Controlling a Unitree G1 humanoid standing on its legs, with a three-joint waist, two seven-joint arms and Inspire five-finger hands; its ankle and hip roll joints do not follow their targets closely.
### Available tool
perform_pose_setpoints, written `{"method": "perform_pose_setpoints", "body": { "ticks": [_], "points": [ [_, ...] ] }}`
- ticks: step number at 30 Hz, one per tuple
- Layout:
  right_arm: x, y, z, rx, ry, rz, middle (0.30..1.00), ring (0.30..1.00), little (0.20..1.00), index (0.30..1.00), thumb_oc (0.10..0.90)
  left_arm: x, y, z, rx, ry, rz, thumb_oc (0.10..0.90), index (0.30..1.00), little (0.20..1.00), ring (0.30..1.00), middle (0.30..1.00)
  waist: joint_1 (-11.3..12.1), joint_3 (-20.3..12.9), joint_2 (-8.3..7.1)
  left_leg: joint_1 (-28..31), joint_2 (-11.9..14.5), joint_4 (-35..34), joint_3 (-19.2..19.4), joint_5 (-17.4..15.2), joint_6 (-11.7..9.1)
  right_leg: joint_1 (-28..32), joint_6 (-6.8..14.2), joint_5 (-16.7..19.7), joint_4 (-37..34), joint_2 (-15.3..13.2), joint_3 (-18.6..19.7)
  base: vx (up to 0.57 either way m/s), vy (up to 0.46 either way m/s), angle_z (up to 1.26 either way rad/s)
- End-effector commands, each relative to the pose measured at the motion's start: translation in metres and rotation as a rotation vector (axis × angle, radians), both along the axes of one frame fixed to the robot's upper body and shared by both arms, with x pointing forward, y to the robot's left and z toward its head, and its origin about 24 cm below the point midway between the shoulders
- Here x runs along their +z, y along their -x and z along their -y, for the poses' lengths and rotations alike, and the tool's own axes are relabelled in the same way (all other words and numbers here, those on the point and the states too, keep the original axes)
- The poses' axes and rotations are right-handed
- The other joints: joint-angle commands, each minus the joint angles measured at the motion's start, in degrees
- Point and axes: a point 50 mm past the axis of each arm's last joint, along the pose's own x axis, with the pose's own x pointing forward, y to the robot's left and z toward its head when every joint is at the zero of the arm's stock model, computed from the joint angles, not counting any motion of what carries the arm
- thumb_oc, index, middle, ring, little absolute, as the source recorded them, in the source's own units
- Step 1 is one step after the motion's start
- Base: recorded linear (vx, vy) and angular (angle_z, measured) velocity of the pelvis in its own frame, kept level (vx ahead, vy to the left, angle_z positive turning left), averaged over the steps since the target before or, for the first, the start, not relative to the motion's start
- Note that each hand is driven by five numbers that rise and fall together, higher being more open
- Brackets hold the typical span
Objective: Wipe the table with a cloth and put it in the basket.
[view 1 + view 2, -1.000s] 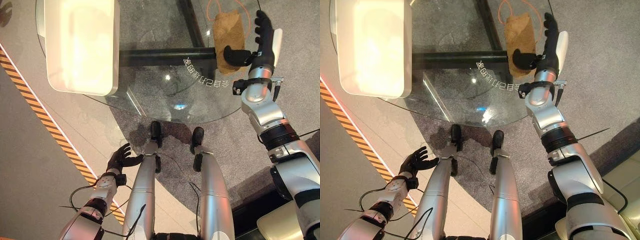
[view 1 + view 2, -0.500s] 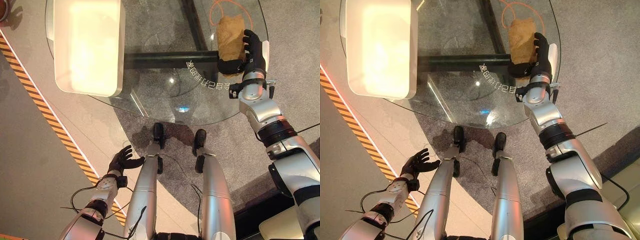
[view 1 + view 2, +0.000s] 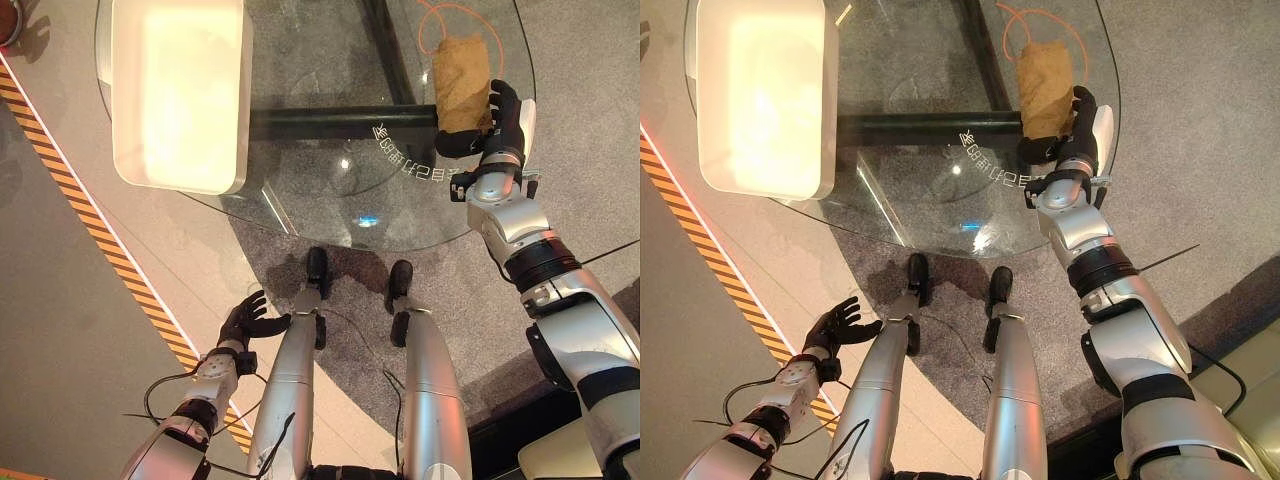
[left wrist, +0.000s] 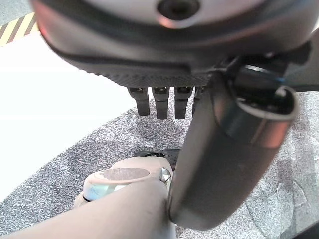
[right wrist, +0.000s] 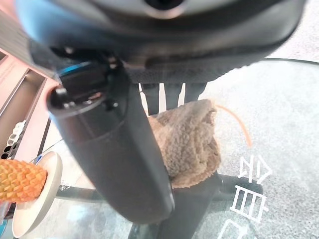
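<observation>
A brown cloth (image 3: 458,80) lies folded on the round glass table (image 3: 330,205), near its right edge. My right hand (image 3: 497,120) is open at the cloth's near end, with the thumb across that end and the fingers spread beside the right side. The right wrist view shows the cloth (image 5: 187,142) between the open thumb and fingers. A white basket (image 3: 170,183) stands on the table's left side. My left hand (image 3: 243,318) hangs low beside the legs, fingers (image 4: 159,102) spread and holding nothing.
A black beam (image 3: 330,118) of the table's frame runs under the glass. An orange ring (image 3: 432,10) is marked around the cloth's far end. Yellow-black floor tape (image 3: 90,215) runs diagonally at the left. A white dish with an orange object (image 5: 20,181) shows in the right wrist view.
My right hand was open with fingers stretched beside the cloth; it has since lowered and drawn in to the cloth's near end, still open. The left hand stayed still; the camera shifted slightly.
</observation>
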Motion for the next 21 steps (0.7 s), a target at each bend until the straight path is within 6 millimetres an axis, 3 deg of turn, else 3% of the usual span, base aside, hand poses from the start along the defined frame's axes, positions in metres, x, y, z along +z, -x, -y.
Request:
{"method": "perform_pose_setpoints", "body": {
  "ticks": [1,21],
  "points": [
    [0.033,0.001,0.011,-0.063,0.031,0.091,0.9,0.9,0.9,0.9,0.8,-0.021,0.021,0.017,-0.011,0.032,-0.07,0.8,0.9,0.9,0.9,0.9,-0.32,-1.2,4.27,0.73,-1.67,4.73,3.15,-5.9,1.22,1.45,-0.72,1.2,-4.42,1.32,-3.4,0.0,0.0,0.0],
    [0.005,0.0,0.007,-0.107,0.042,-0.002,0.9,0.9,0.9,0.9,0.8,-0.021,0.019,0.021,-0.016,0.04,-0.071,0.8,0.9,0.9,0.9,0.9,-0.56,-1.2,4.36,0.94,-1.62,4.55,3.6,-5.78,1.33,1.4,-0.71,1.34,-4.41,1.46,-3.29,0.0,0.0,0.0]
  ]
}}
